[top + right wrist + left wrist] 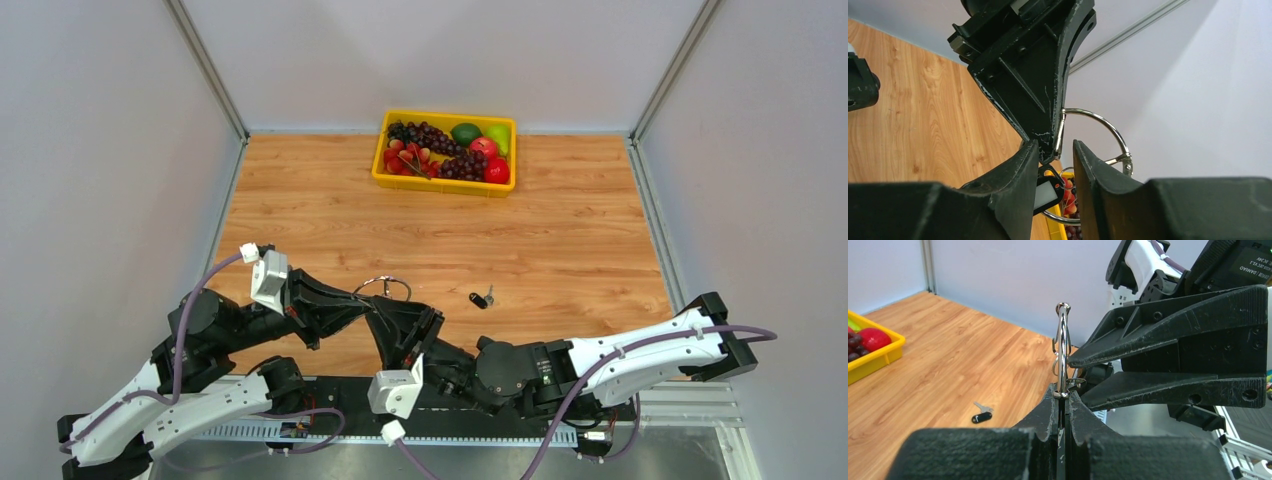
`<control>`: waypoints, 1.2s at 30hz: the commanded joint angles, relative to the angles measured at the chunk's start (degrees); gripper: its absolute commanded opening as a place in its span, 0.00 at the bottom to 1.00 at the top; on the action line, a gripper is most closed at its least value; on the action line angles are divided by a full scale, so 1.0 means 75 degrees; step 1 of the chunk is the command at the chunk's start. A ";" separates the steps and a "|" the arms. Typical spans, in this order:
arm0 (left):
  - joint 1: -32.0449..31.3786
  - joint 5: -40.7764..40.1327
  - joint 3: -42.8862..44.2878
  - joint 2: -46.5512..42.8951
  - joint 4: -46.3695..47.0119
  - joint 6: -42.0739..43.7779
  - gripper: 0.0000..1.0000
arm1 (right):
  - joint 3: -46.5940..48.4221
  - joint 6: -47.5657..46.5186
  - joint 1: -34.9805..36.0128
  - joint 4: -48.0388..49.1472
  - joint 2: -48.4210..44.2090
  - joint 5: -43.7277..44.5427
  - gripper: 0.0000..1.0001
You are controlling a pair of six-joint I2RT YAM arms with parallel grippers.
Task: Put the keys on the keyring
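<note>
The silver keyring point(1063, 340) stands upright in my left gripper point(1063, 396), whose jaws are shut on its bottom edge. In the top view the keyring point(383, 283) is lifted over the near middle of the table. My right gripper point(1053, 150) is open, its fingers either side of the left gripper's tip and the ring point(1098, 120). A black tag with a white label point(1048, 195) hangs between those fingers on a small ring. One of the keys point(480, 298), black-headed with a silver blade, lies flat on the wood, to the right of both grippers.
A yellow tray point(445, 184) of grapes, apples and other fruit sits at the far middle of the wooden table. Grey walls close in the left, right and back sides. The two arms meet tip to tip at the near edge.
</note>
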 commanded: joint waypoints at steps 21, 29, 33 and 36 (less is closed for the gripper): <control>-0.0030 0.0644 0.0366 -0.0253 0.0236 0.0076 0.00 | 0.0475 0.0622 -0.0205 -0.0423 -0.0071 -0.0094 0.00; -0.0029 0.0327 0.0287 -0.0256 -0.0191 0.0292 0.09 | 0.0738 0.0930 -0.0205 -0.0817 -0.0094 -0.0011 0.00; -0.0029 0.0319 0.0291 -0.0121 -0.0437 0.0342 0.15 | 0.0786 0.1213 -0.0213 -0.1162 -0.0178 0.0092 0.00; -0.0029 0.0275 0.0291 -0.0040 -0.0633 0.0355 0.25 | 0.0817 0.1620 -0.0205 -0.1760 -0.0330 0.0067 0.00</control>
